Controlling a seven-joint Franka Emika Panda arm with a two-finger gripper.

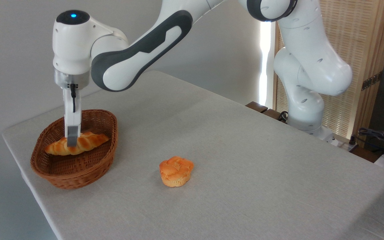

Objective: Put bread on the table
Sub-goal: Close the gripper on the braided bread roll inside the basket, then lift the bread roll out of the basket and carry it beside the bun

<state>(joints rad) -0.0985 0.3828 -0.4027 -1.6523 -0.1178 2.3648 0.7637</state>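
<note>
The bread (91, 140), a long braided golden loaf, lies across the inside of a brown wicker basket (75, 175) at the left of the table (252, 156). My gripper (72, 141) reaches down at a tilt into the basket at the loaf's middle. Its near finger (72, 135) stands in front of the loaf; the far finger is hidden behind it. The view is edge-on, so the gap between the fingers does not show. The loaf rests low in the basket.
A small round orange bun (176, 171) sits on the cloth right of the basket. The arm's white base (307, 110) stands beyond the table's far right edge, with cables (378, 136) beside it. The arm's links span over the basket.
</note>
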